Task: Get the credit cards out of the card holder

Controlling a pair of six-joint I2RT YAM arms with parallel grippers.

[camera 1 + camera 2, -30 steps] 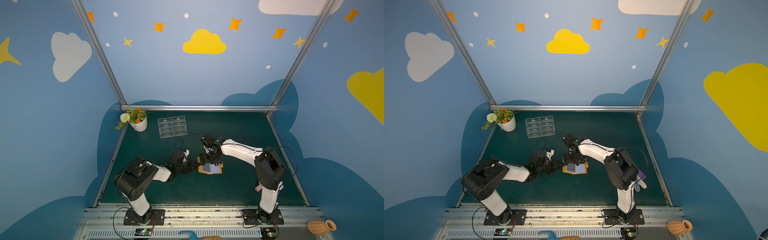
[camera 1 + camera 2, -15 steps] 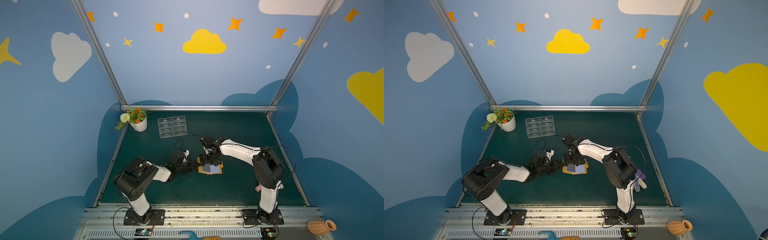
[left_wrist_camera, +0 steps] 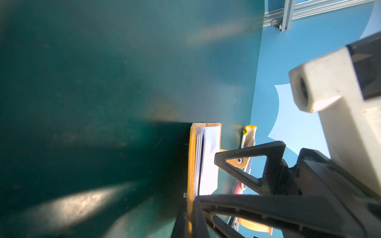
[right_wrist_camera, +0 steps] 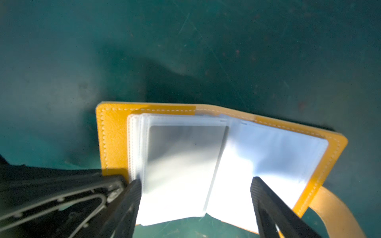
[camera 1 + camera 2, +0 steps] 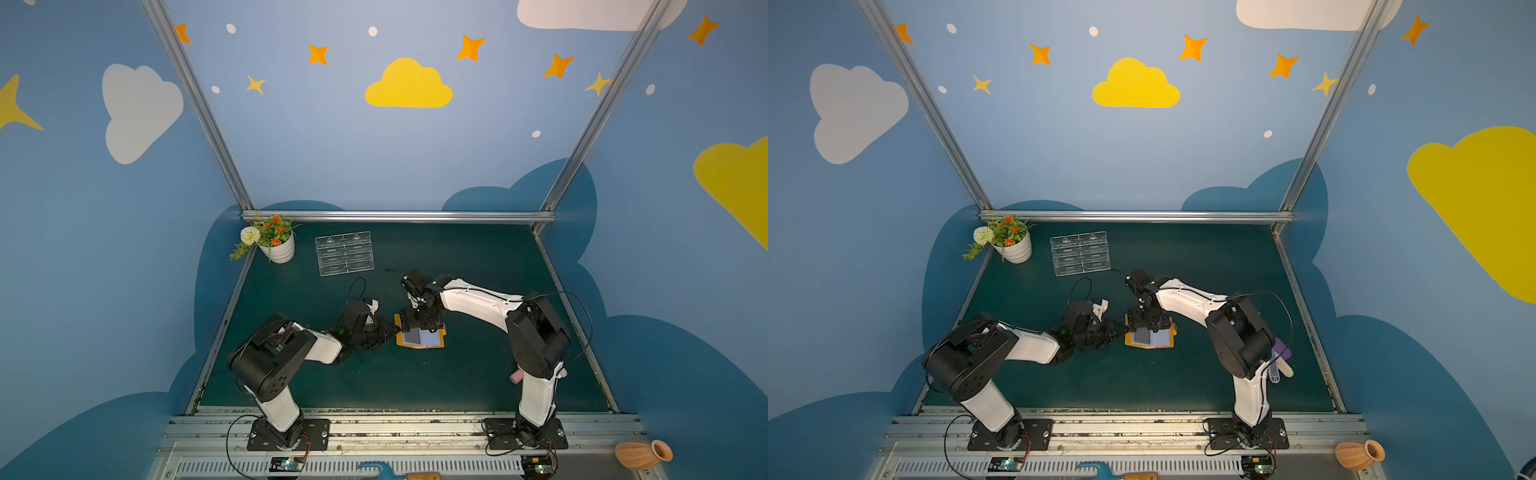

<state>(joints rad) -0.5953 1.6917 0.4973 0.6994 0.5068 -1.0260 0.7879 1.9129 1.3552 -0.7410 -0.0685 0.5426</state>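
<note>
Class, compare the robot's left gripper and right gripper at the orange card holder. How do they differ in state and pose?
The left gripper is shut on the card holder's orange cover edge; the right gripper stands open, gripping nothing. The left gripper reaches in low from the side; the right gripper points down from above, its fingers spread across the clear sleeve pages. Both are black and meet at the open card holder.

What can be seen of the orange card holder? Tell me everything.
The card holder lies open on the green mat, an orange stitched leather-like cover holding a stack of clear plastic sleeve pages. A dark card shows inside the top sleeve on one side. A strap tab with a snap sticks out from one edge. The left claw is shut on the cover's edge; the open right claw straddles the pages.
</note>
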